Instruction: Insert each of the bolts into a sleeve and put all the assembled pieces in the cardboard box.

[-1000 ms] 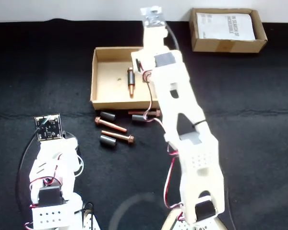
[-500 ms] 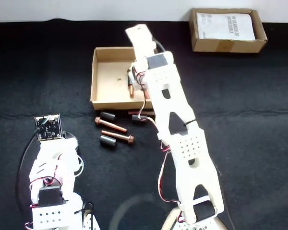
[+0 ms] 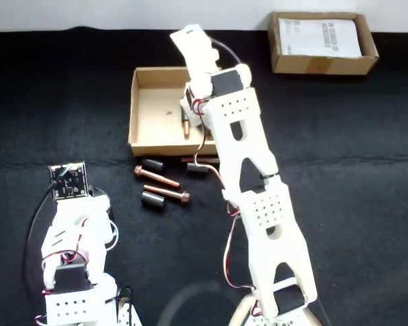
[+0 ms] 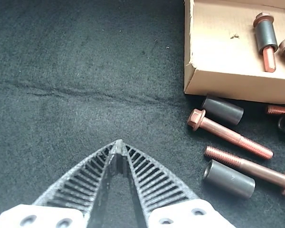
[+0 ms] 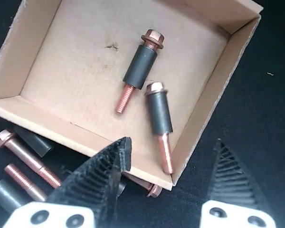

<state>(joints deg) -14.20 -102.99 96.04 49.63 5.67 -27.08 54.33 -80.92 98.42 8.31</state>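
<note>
Now, from up high: a black desk [image 3: 68, 88] with the cardboard box [image 3: 133, 109] near the back. Right arm [image 3: 248, 170] stretched out over the right side of that box, hiding part of it. One finished piece [image 3: 185, 126] peeking out inside the box, just beside the arm. Left arm [image 3: 75, 231] folded low, well apart from the box. On the desk just in front of the box: first loose bolt [image 3: 156, 178] and second loose bolt [image 3: 168, 195] side by side, a bare sleeve [image 3: 152, 164] behind them, another sleeve [image 3: 152, 200] in front, a third sleeve [image 3: 196, 168] to the right. Third loose bolt [image 3: 202, 160] tucked against the box front, partly hidden. A small box [image 3: 323, 62] with paper in it, far back on the right.

Next, from the left wrist: left jaws shut tight together, holding nothing, low over bare desk, well apart from the loose parts and the box.

Last, from the right wrist: right jaws wide apart, nothing between them, hanging over the box's edge. Two finished pieces lying flat on the box floor, just beside each other. Each one a copper bolt pushed through a dark sleeve. Loose bolts and sleeves outside the box, on the desk.
</note>
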